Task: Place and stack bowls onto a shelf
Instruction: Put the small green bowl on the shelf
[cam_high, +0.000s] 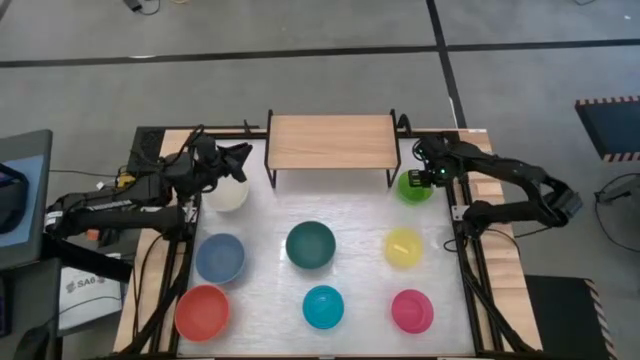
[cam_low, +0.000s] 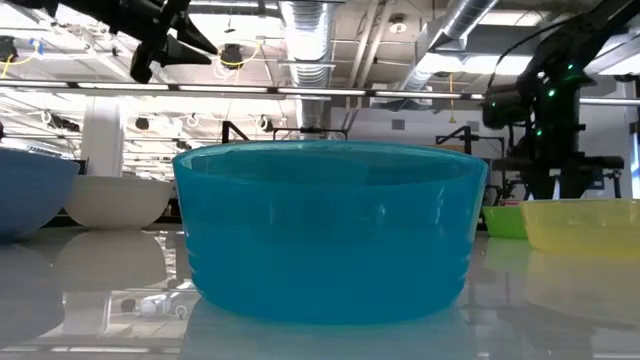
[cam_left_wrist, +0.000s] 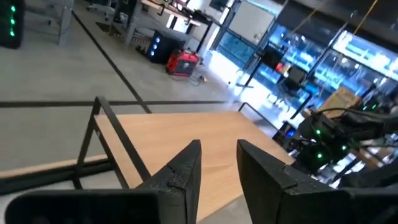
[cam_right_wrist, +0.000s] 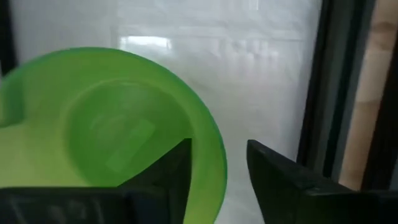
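The shelf (cam_high: 331, 141) is standing empty at the far middle of the table (cam_high: 365, 305), its light wooden top bare, and all eight bowls are sitting on the white tabletop in front of it. The lime green bowl (cam_high: 411, 188) is lying just off the shelf's right end, and the right gripper (cam_high: 432, 172) is hovering at its far-right edge; in the right wrist view the green rim (cam_right_wrist: 211, 155) is passing between the two parted fingers (cam_right_wrist: 174, 168), one inside the bowl and one outside, jaws closing but not yet squeezing it. Over on the left, the white bowl (cam_high: 226, 192) is resting just off the shelf's left end, and the left gripper (cam_high: 238, 160) is hanging above its far edge, pointing toward the shelf, fingers (cam_left_wrist: 180, 177) apart with nothing between them. Nearer, the middle row is showing the slate-blue bowl (cam_high: 220, 257), the dark teal bowl (cam_high: 311, 245) and the yellow bowl (cam_high: 404, 247). The near row is holding the red-orange bowl (cam_high: 202, 311), the cyan bowl (cam_high: 323, 306), which is filling the low view, and the pink bowl (cam_high: 412, 310). Off the table's left side, a white label (cam_high: 75, 287) is reading "SAB", the rest too small to make out.
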